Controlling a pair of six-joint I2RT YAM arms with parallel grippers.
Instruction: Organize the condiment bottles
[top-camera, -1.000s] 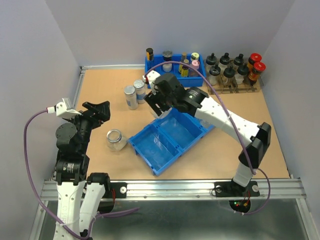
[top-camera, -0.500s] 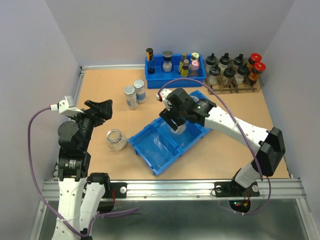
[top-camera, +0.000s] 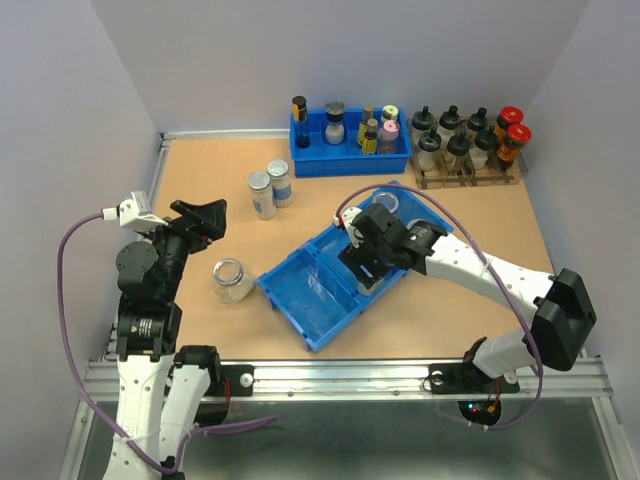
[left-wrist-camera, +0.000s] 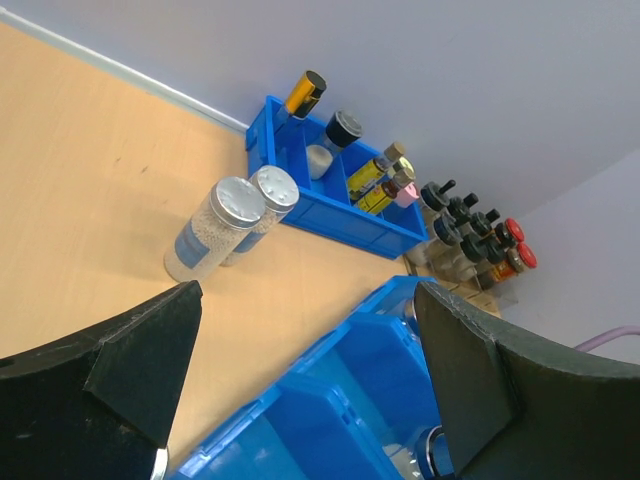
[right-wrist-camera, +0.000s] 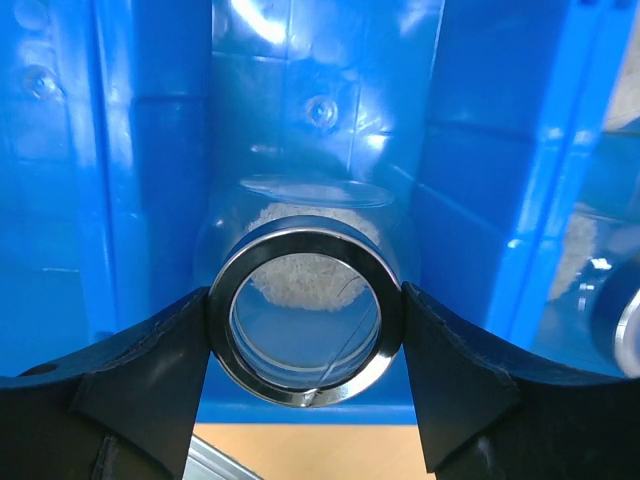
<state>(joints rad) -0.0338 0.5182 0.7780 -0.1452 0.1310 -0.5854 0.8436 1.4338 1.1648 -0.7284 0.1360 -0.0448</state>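
My right gripper (top-camera: 362, 266) is shut on a clear glass jar (right-wrist-camera: 300, 228) with a metal rim and white grains inside. It holds the jar down in the middle compartment of the blue bin (top-camera: 285, 312). A second jar (top-camera: 388, 203) sits in the bin's far compartment and also shows in the right wrist view (right-wrist-camera: 612, 300). A third open jar (top-camera: 231, 279) stands on the table left of the bin. Two silver-capped jars (top-camera: 261, 193) (top-camera: 280, 182) stand behind it. My left gripper (top-camera: 205, 218) is open and empty above the table, left of the bin.
A blue tray (top-camera: 350, 160) with small colourful bottles stands at the back. A wooden rack of dark bottles (top-camera: 470, 140) is at the back right. In the left wrist view, the capped jars (left-wrist-camera: 238, 203) and the bin (left-wrist-camera: 380, 390) lie ahead.
My right gripper has carried the jar from beside the capped jars to the bin and lowered it into the middle compartment. The left arm has barely moved.
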